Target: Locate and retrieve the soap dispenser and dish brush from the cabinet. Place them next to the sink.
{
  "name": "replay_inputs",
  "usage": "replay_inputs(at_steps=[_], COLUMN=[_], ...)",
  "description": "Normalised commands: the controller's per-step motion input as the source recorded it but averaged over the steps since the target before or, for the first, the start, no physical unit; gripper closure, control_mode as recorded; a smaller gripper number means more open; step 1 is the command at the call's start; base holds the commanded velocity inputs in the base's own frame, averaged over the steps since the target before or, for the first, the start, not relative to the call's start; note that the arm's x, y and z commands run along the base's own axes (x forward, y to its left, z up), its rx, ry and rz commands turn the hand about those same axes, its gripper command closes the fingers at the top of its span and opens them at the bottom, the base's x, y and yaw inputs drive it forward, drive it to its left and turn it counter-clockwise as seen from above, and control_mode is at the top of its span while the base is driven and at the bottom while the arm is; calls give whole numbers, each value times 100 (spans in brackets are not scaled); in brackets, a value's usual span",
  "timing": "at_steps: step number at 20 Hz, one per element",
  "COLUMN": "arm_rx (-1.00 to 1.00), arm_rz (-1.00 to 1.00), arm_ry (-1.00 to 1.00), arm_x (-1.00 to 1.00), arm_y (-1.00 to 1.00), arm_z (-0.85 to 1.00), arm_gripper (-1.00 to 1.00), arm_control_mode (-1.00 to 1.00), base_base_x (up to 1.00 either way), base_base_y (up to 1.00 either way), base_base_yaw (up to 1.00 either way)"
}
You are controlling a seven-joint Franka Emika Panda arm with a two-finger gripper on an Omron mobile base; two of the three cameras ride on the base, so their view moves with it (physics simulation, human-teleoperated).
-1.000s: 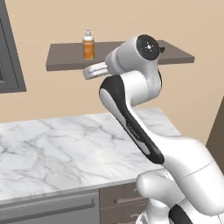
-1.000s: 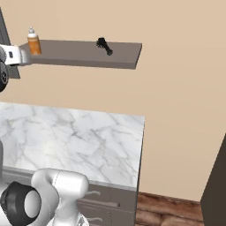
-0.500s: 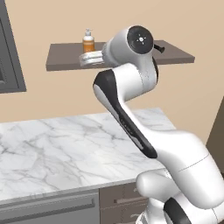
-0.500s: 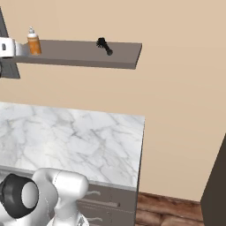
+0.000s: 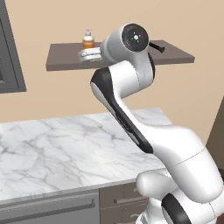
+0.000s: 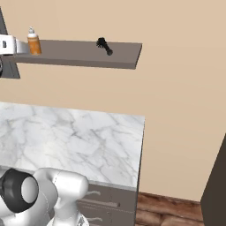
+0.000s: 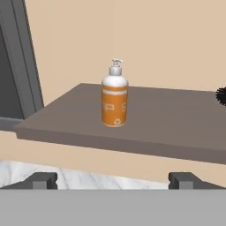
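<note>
The soap dispenser (image 7: pixel 114 100), amber with a white pump, stands upright near the left end of the cabinet (image 7: pixel 145 132), a flat dark brown wall shelf. It also appears as the small bottle (image 5: pixel 88 40) (image 6: pixel 33 42) in both base views. My gripper (image 7: pixel 114 181) is open, level with the shelf's front edge and short of it, with the bottle centred ahead between the fingers and apart from them. The hand (image 5: pixel 89 54) sits just in front of the shelf. The black dish brush (image 6: pixel 105 45) (image 7: pixel 222 96) lies further right on the shelf. The sink is out of view.
A white marble counter (image 5: pixel 61 148) (image 6: pixel 75 132) runs below the shelf, with brown drawer fronts (image 5: pixel 122 202) under it. A dark grey-framed panel (image 7: pixel 17 66) (image 5: pixel 8 48) stands left of the shelf. A dark tall unit (image 6: pixel 216 185) rises at the far right.
The arm has lifted and swung, bringing the hand up from below the shelf to its front edge near the soap dispenser. The jaws stay open.
</note>
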Motion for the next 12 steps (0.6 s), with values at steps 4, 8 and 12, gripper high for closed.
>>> replay_inputs(at_steps=[4,8,12], arm_rx=[4,3,0], arm_rz=[4,7,2], arm_ry=[0,3,3], arm_x=[37,49,36], arm_y=[-11,-18,-9], arm_z=[-1,0,0], arm_gripper=[-100,-100,-100], arm_control_mode=[-100,-100,-100], base_base_x=[0,0,0], base_base_y=[0,0,0], base_base_yaw=[0,0,0])
